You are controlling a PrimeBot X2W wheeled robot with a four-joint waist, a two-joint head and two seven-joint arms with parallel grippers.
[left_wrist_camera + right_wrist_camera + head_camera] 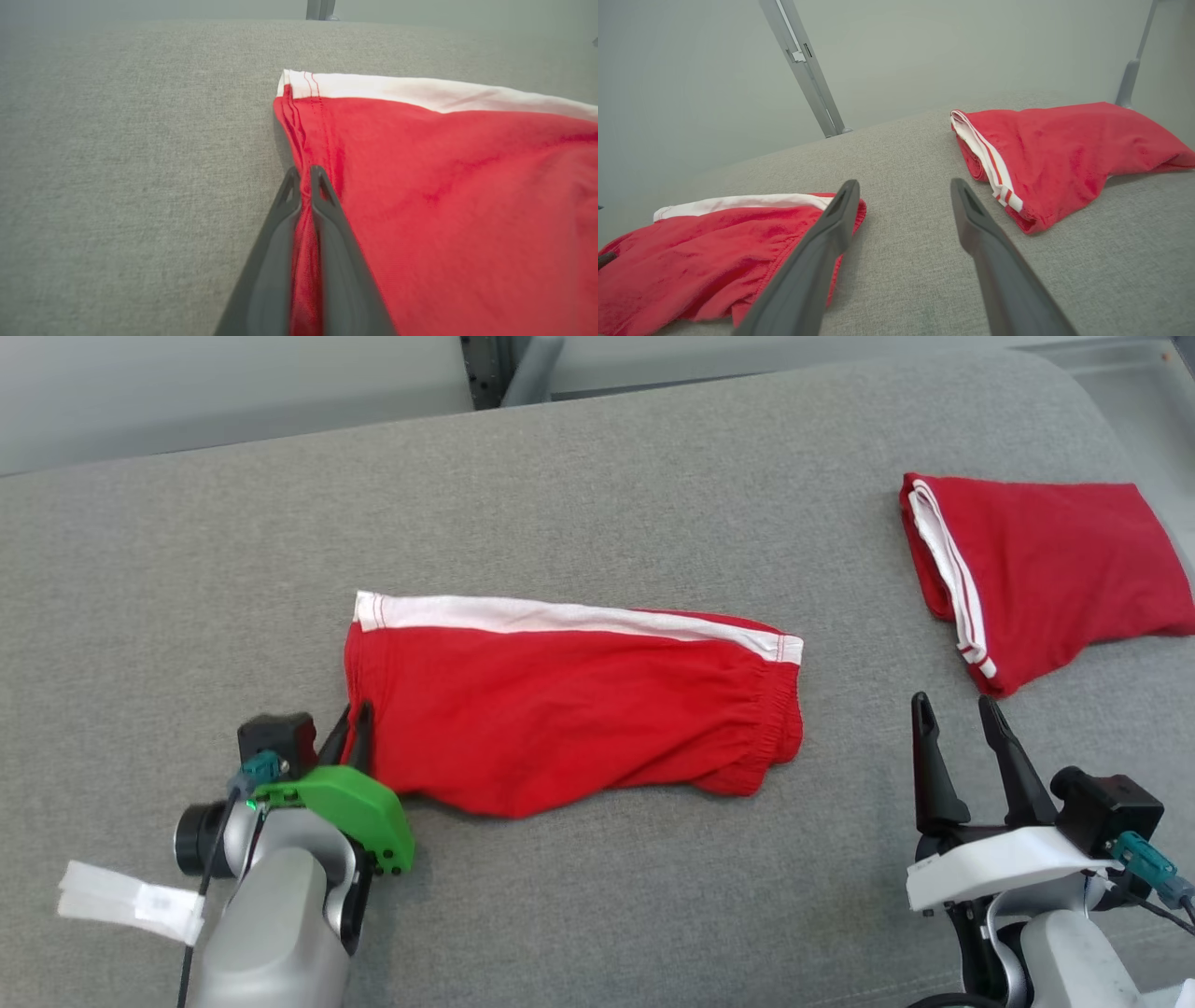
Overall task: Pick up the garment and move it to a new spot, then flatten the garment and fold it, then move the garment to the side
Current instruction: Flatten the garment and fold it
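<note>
The garment (569, 709) is a pair of red shorts with a white side stripe, lying folded lengthwise in the middle of the grey padded table (597, 504). My left gripper (353, 717) is shut on its left hem edge; in the left wrist view the red cloth (444, 196) is pinched between the two dark fingers (280, 224), with my left gripper (301, 175) at the hem. My right gripper (954, 709) stands open to the right of the waistband, touching nothing. In the right wrist view the garment (700, 252) lies at lower left, behind my open right gripper (903, 186).
A second red garment (1046, 569) with white stripes lies folded at the table's back right, also seen as a folded red garment (1064, 149) in the right wrist view. A white tag (131, 896) hangs off my left arm. A metal post (803, 65) rises behind the table.
</note>
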